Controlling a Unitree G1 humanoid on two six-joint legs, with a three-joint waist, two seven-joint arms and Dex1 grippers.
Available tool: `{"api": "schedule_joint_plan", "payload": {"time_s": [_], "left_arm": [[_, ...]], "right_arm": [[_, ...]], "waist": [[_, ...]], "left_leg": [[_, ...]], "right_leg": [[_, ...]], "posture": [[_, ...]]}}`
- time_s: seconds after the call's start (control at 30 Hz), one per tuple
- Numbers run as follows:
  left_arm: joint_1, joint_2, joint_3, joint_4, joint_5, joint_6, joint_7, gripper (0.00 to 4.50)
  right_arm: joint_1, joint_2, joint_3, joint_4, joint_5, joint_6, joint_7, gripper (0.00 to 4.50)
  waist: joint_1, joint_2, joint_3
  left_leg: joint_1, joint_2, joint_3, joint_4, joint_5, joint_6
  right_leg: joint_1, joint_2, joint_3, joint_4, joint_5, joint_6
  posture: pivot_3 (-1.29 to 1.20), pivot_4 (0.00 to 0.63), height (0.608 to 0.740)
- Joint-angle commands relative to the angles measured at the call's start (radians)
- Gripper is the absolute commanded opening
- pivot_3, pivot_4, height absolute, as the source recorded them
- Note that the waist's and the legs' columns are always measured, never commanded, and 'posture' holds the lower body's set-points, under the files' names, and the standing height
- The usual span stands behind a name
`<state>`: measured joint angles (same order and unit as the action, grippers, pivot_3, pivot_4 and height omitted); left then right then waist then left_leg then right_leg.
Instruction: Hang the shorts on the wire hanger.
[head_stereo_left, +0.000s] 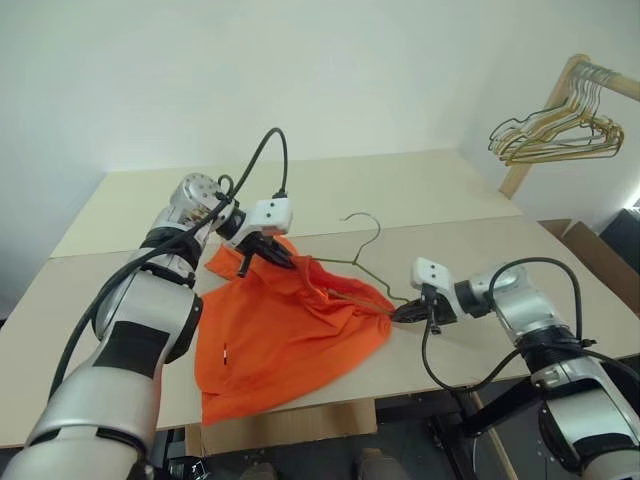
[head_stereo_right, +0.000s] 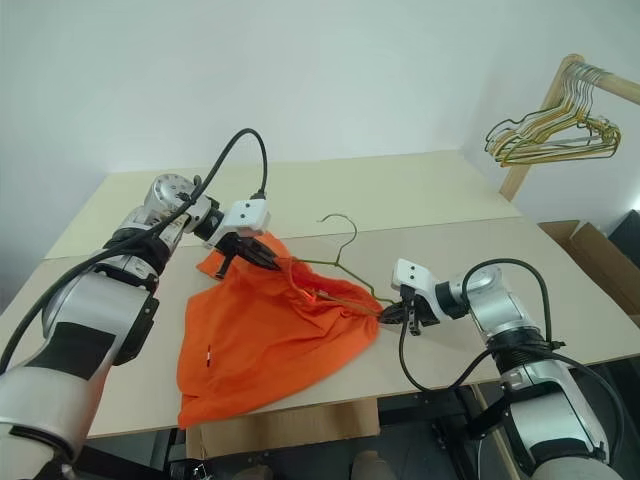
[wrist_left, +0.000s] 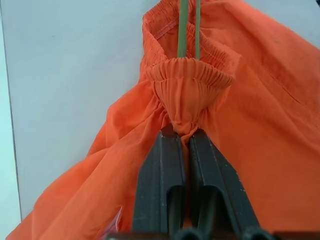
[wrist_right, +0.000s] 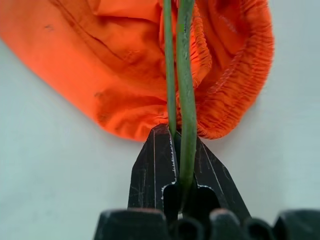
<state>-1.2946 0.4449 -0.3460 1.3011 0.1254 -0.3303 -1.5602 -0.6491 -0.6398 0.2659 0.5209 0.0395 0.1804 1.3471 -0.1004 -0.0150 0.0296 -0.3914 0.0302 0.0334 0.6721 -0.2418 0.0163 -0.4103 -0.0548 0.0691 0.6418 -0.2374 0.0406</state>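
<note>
The bright orange shorts (head_stereo_left: 280, 340) lie spread on the table, with the thin olive wire hanger (head_stereo_left: 362, 262) threaded through the waistband and its hook pointing to the far side. My left gripper (head_stereo_left: 283, 260) is shut on a bunched piece of the shorts' elastic waistband (wrist_left: 187, 85) at the left end. In the left wrist view the hanger wire (wrist_left: 188, 27) runs into the waistband just beyond the fingers (wrist_left: 162, 170). My right gripper (head_stereo_left: 400, 312) is shut on the hanger's wire (wrist_right: 186, 90) at the right corner, right beside the waistband (wrist_right: 240, 75).
The pale table (head_stereo_left: 420, 195) is made of two boards with a seam across the middle. A wooden rack with a bunch of gold, green and silver hangers (head_stereo_left: 560, 130) stands at the far right. Cardboard boxes (head_stereo_left: 590, 245) sit beyond the table's right edge.
</note>
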Motion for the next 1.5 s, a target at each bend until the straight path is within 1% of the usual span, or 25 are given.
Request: {"api": "schedule_joint_plan", "payload": {"time_s": [0.03,0.1,0.13,0.23,0.3,0.4,0.43,0.5,0.67,0.8,0.9,1.1,1.23,1.37,1.47,1.5], "left_arm": [[-0.014,0.010,0.029,-0.014,0.021,-0.029,0.023,0.00],[-0.023,0.021,0.047,-0.015,0.021,-0.031,0.029,0.00],[-0.025,0.024,0.053,-0.015,0.021,-0.032,0.031,0.00],[-0.033,0.042,0.071,-0.021,0.023,-0.054,0.029,0.00],[-0.036,0.054,0.083,-0.024,0.025,-0.067,0.029,0.00],[-0.039,0.066,0.106,-0.026,0.018,-0.075,0.026,0.00],[-0.043,0.071,0.118,-0.026,0.014,-0.073,0.032,0.00],[-0.051,0.078,0.140,-0.027,0.005,-0.068,0.033,0.00],[-0.076,0.104,0.195,-0.037,-0.017,-0.072,-0.009,0.00],[-0.092,0.118,0.208,-0.043,-0.014,-0.077,-0.029,0.00],[-0.099,0.121,0.213,-0.045,-0.011,-0.080,-0.026,0.00],[-0.106,0.121,0.221,-0.044,-0.014,-0.080,-0.021,0.00],[-0.105,0.122,0.225,-0.043,-0.010,-0.080,-0.019,0.00],[-0.103,0.124,0.225,-0.042,-0.006,-0.082,-0.013,0.00],[-0.099,0.124,0.227,-0.041,-0.006,-0.083,-0.007,0.00],[-0.098,0.124,0.227,-0.041,-0.007,-0.083,-0.006,0.00]], "right_arm": [[-0.021,0.000,-0.034,-0.047,0.030,-0.043,0.013,0.60],[-0.012,-0.003,-0.034,-0.055,0.019,-0.054,-0.005,1.16],[-0.010,-0.003,-0.035,-0.056,0.017,-0.052,-0.013,1.56],[0.004,-0.009,-0.051,-0.055,0.024,-0.046,-0.031,2.51],[0.007,-0.007,-0.080,-0.040,0.035,-0.059,-0.066,3.18],[-0.016,-0.002,-0.119,0.011,0.042,-0.022,-0.126,4.25],[-0.020,-0.007,-0.145,0.030,0.059,-0.014,-0.133,4.49],[-0.024,-0.017,-0.188,0.056,0.086,0.002,-0.142,4.49],[0.012,-0.052,-0.300,0.096,0.174,0.160,-0.158,4.49],[0.115,-0.055,-0.357,-0.030,0.312,0.365,-0.082,4.49],[0.177,-0.006,-0.377,-0.129,0.379,0.458,-0.125,4.49],[0.229,0.129,-0.372,-0.238,0.417,0.490,-0.256,4.49],[0.214,0.198,-0.370,-0.237,0.422,0.497,-0.327,4.49],[0.210,0.221,-0.354,-0.238,0.430,0.513,-0.332,4.49],[0.209,0.225,-0.351,-0.232,0.438,0.538,-0.335,3.94],[0.208,0.227,-0.351,-0.228,0.443,0.546,-0.332,3.61]], "waist": [[0.000,0.000,0.000],[0.000,0.000,0.000],[0.000,0.000,0.000],[-0.001,0.000,0.000],[-0.001,0.000,0.000],[0.000,0.000,0.000],[0.000,0.000,0.000],[0.001,0.000,0.000],[0.002,0.000,0.000],[0.003,0.000,0.000],[-0.002,0.000,0.000],[-0.003,0.000,0.000],[0.003,0.000,0.000],[0.005,0.000,0.000],[0.005,0.000,0.000],[0.005,0.000,0.000]], "left_leg": [[0.000,0.000,0.000,0.000,0.000,0.000],[0.000,0.000,0.000,0.000,0.000,0.000],[0.000,0.000,0.000,0.000,0.000,0.000],[0.000,0.000,0.000,0.000,0.000,0.000],[0.000,0.000,0.000,0.000,0.000,0.000],[0.000,0.000,0.000,0.000,0.000,0.000],[0.000,0.000,0.000,0.000,0.000,0.000],[0.000,0.000,0.000,0.000,0.000,0.000],[0.000,0.000,0.000,0.000,0.000,0.000],[0.001,0.000,-0.001,0.000,-0.001,0.001],[0.001,0.000,-0.001,0.000,-0.001,0.002],[0.002,0.000,-0.002,0.002,-0.001,0.002],[0.001,0.000,-0.002,0.003,-0.001,0.002],[0.000,0.000,-0.002,0.004,-0.001,0.002],[0.000,0.000,-0.002,0.004,-0.001,0.002],[0.000,0.000,-0.002,0.004,-0.001,0.002]], "right_leg": [[0.000,0.000,0.000,0.000,0.000,0.000],[0.000,0.000,0.000,0.000,0.000,0.000],[0.000,0.000,0.000,0.000,0.000,0.000],[0.000,0.000,0.000,0.000,0.000,0.000],[0.000,0.000,0.000,0.000,0.000,0.000],[0.000,0.000,0.000,0.000,0.000,0.000],[0.000,0.000,0.000,0.000,0.000,0.000],[0.000,0.000,0.000,0.000,0.000,0.000],[0.000,-0.001,0.000,0.000,0.000,0.000],[0.002,0.000,-0.001,0.000,0.000,0.000],[0.002,0.000,-0.001,0.000,0.000,0.000],[0.002,0.000,0.000,0.004,-0.001,0.001],[0.002,0.000,-0.001,0.004,-0.001,0.001],[0.001,0.000,-0.001,0.004,-0.001,0.001],[0.001,0.000,-0.001,0.004,-0.001,0.001],[0.001,0.000,-0.001,0.004,-0.001,0.001]], "posture": [[-0.06,0.000,0.740],[-0.07,0.000,0.740],[-0.07,0.000,0.740],[-0.07,0.000,0.740],[-0.07,0.000,0.740],[-0.07,0.000,0.740],[-0.07,0.000,0.740],[-0.06,0.000,0.740],[-0.06,0.000,0.740],[-0.05,0.000,0.740],[-0.05,0.000,0.740],[-0.04,0.000,0.740],[-0.04,0.000,0.740],[-0.04,0.000,0.740],[-0.03,0.000,0.740],[-0.03,0.000,0.740]]}}
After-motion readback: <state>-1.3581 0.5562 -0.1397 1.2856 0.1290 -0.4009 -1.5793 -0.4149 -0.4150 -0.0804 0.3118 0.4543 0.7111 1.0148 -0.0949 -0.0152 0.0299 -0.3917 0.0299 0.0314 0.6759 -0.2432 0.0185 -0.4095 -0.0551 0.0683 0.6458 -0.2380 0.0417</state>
